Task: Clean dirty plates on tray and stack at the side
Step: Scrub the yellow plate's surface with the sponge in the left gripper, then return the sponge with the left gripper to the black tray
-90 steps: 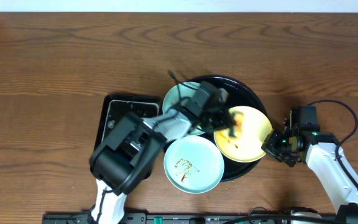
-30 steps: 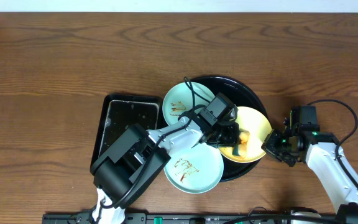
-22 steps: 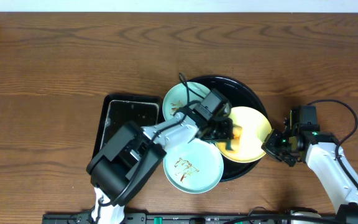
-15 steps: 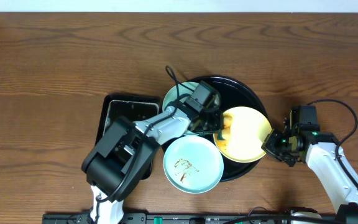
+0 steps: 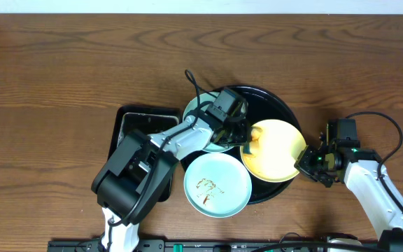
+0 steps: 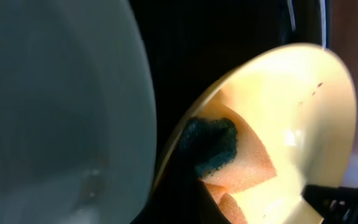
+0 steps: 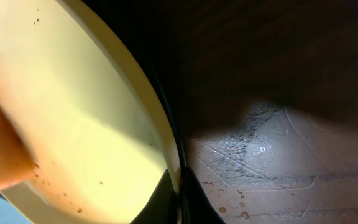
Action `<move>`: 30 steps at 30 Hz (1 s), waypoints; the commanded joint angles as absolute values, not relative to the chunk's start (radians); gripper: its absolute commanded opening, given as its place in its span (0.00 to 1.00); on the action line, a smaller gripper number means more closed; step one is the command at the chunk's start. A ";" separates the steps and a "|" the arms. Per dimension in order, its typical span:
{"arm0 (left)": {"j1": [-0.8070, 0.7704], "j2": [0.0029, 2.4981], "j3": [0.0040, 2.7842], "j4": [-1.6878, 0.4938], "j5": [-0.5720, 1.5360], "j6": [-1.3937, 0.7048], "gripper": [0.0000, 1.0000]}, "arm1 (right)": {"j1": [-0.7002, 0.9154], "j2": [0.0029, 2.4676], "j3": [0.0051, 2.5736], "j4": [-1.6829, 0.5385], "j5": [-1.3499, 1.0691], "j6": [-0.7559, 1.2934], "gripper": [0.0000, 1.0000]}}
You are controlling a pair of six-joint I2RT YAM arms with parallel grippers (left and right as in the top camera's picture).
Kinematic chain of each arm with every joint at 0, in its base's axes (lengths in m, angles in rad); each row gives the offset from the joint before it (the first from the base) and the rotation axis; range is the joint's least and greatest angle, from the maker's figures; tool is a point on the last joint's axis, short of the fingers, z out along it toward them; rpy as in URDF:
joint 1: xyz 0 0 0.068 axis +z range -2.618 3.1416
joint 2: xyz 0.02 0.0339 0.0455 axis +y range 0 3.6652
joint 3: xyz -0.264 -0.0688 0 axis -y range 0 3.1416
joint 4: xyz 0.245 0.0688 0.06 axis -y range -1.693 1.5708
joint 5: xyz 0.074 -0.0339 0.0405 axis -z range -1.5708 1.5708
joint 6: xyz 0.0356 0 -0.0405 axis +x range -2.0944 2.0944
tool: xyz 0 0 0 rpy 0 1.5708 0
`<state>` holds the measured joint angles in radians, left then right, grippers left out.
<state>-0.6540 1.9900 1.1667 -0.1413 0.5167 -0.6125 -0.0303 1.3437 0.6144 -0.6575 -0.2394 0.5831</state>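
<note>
Scrubbing step: left pincer [image 5: 243, 142], pinching the sponge [image 6: 227, 163], wipes the yellow plate [image 5: 280, 152] while right pincer [image 5: 303, 166] pinches its rim; next, likely stacking aside.

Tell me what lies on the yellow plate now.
A sponge lies on the yellow plate near its left rim, held by the left claw. The rest carries only tiny specks. The part under sponge and claw is covered.
</note>
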 commanded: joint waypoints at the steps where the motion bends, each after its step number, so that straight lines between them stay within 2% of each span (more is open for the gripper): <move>1: -0.630 1.993 1.214 -0.147 0.457 -0.593 0.07 | -0.025 1.384 0.577 -0.665 -0.158 0.570 0.01; 19: -0.606 1.750 1.232 -0.227 0.441 -0.580 0.07 | -0.025 1.384 0.577 -0.627 -0.158 0.551 0.01; 30: -0.407 1.647 1.232 -0.562 0.241 -0.493 0.07 | -0.025 1.384 0.657 -0.613 -0.179 0.480 0.01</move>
<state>-0.4503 1.6623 1.2091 -0.5316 0.3088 -0.5404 -0.0303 1.3613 0.6296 -0.6033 -0.2089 0.5282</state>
